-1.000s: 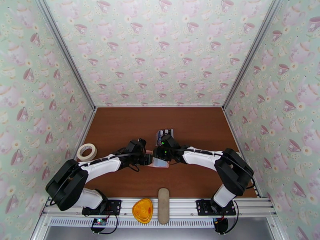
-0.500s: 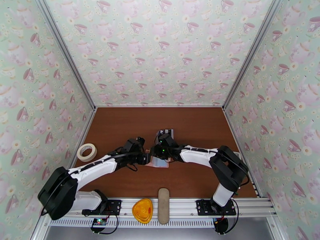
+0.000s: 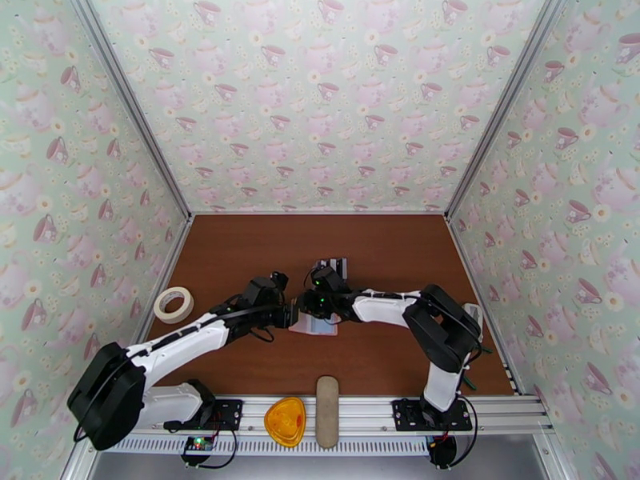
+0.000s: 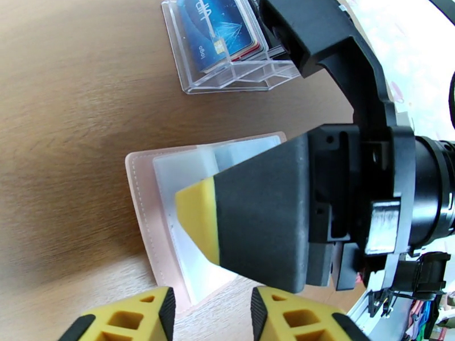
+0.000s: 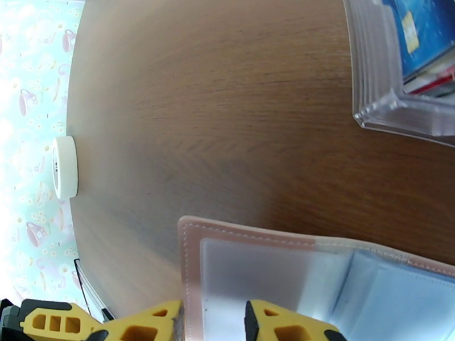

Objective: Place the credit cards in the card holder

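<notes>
The left fingers (image 4: 131, 319) stand apart with a plain gap between them and pinch nothing, their tips just at a corner of the card holder (image 4: 182, 177); the right fingers (image 5: 153, 322) straddle the holder's stitched pink edge, one of them lying across the translucent sleeve, and whether they really nip it I cannot tell; the holder lies opened out on the surface (image 4: 68, 109), just beside the clear rack (image 4: 239, 80); the credit cards (image 4: 222, 29) stand in that rack, a blue one foremost, and none is in a sleeve; against a second ago, the left arm has stretched further out with its elbow sunk toward the near left, and the right arm has drawn its elbow inward, so both pairs of fingers have crept a little leftward over the holder, which has not budged; to my eye they are settling a hold on the holder, to pin it or part a sleeve, before any card is fetched, so the task has hardly begun; the tape roll (image 5: 64, 166) sits well apart
</notes>
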Tool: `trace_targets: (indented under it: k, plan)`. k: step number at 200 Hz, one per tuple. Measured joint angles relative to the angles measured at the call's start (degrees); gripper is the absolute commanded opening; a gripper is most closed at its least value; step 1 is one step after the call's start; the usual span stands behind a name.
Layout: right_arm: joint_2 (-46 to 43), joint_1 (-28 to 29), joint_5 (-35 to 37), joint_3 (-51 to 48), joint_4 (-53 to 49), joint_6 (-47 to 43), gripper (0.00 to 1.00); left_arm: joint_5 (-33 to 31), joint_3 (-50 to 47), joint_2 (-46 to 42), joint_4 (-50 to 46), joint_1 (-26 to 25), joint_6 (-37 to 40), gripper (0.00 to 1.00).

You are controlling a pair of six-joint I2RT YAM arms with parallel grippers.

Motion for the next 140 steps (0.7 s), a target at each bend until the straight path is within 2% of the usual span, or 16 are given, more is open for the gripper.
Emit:
trace_targets:
  k: [82,140]
  plan:
    - [1.5,-0.7,0.2,-2.0,0.7,1.0,0.29,4.5,-3.6,5.9,10.0,0.2,-2.0,0.39]
    - [1.9,-0.8,0.0,-2.3,2.2,1.5,0.32,4.6,-4.4,8.3,12.0,0.4,-2.0,0.39]
